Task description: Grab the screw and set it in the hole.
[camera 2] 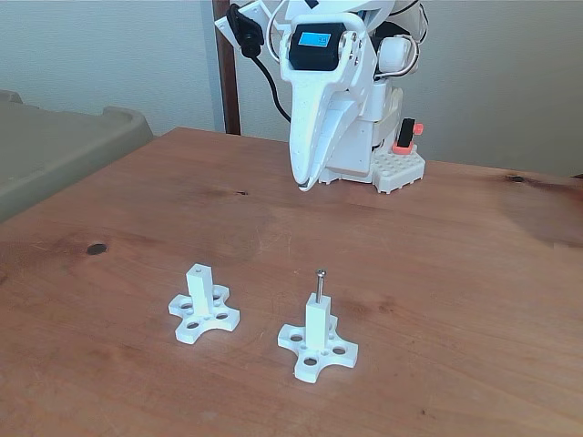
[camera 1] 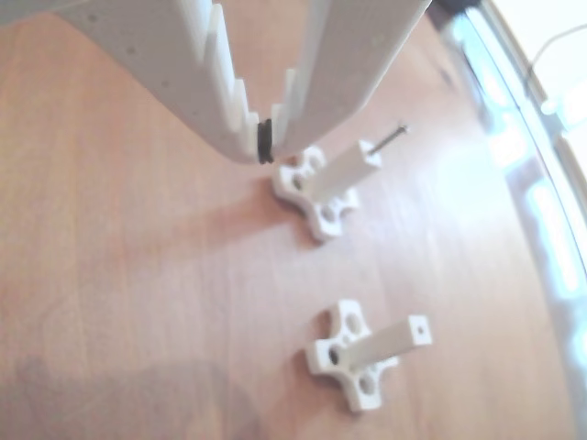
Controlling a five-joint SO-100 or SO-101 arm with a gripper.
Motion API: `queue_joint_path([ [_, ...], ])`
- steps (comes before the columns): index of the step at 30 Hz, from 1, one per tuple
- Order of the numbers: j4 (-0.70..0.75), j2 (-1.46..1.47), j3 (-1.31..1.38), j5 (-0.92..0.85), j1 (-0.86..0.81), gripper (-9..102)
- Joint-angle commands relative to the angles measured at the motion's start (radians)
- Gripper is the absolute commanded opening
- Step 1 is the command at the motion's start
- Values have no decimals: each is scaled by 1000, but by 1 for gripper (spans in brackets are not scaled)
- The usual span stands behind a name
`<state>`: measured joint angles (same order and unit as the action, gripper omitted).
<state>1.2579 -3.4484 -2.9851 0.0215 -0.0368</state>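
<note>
Standing on the wooden table in the fixed view, two white fixtures sat side by side and apart. On the left was the empty fixture, its square post upright on a cross-shaped base. To its right stood the second fixture, and the screw rose straight up out of the hole in the top of its post, round head uppermost. Above and behind both, well clear of them, the gripper hung with its white fingers drawn together to a point, nothing held between them. The screw stood well below and in front of that tip, not touching it.

Seen from the other view, the gripper came in from the top edge, its toothed fingers meeting at the tip with a small black ring-like part showing there; the jaws looked closed and empty. Just right of and below the tip lay the second fixture, with the screw poking out of the post's end, apart from the fingers. Lower, toward the right, sat the empty fixture, and its hole showed open in the post's end face.
</note>
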Motion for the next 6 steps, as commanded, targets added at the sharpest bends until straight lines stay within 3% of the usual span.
queue_joint_path([
  [1, 60, -20, -15, -2, 0, -4],
  [6, 60, -20, -15, -2, 0, -4],
])
